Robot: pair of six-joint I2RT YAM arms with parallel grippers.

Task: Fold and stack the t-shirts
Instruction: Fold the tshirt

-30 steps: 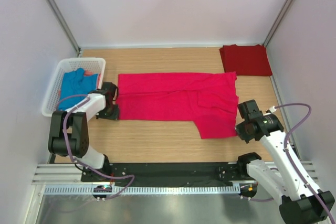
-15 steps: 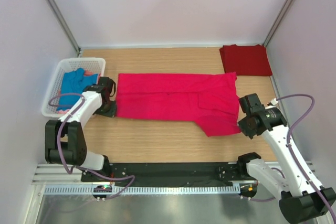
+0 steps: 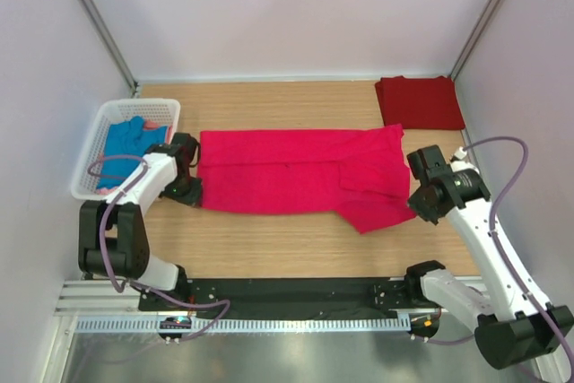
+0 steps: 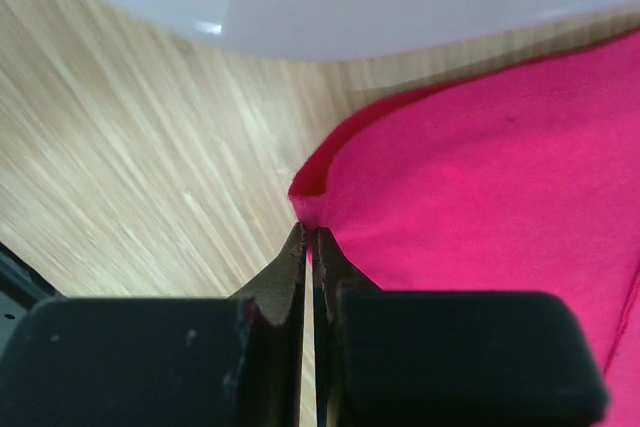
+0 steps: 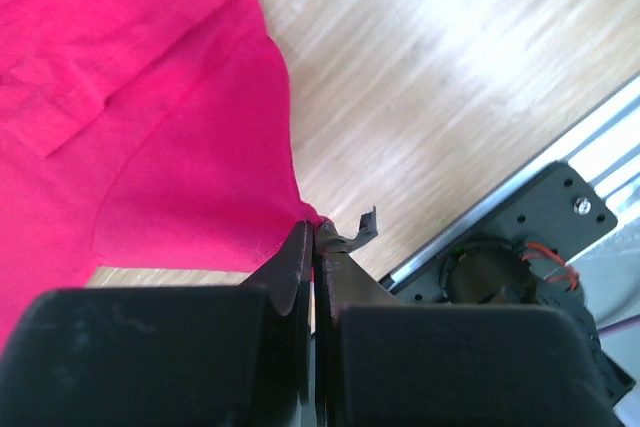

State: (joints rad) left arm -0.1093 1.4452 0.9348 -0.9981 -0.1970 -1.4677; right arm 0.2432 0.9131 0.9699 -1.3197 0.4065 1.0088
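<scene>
A bright pinkish-red t-shirt (image 3: pixel 296 177) lies spread across the table's middle, partly folded lengthwise. My left gripper (image 3: pixel 191 187) is shut on its left edge; the left wrist view shows the cloth (image 4: pixel 480 167) pinched at the fingertips (image 4: pixel 297 247). My right gripper (image 3: pixel 418 205) is shut on the shirt's lower right corner (image 5: pixel 150 147), lifted a little off the table. A darker red t-shirt (image 3: pixel 419 101) lies folded at the back right. A blue t-shirt (image 3: pixel 128 143) and a bit of pale pink cloth (image 3: pixel 154 125) lie in the basket.
A white plastic lattice basket (image 3: pixel 94 145) stands at the left edge of the wooden table (image 3: pixel 269 244). Grey walls close in the left, back and right. A black and metal rail (image 3: pixel 296 298) runs along the near edge.
Both grippers have lifted the shirt's ends a little; its outline is about the same. The right gripper has moved up and back; the left gripper shifted slightly.
</scene>
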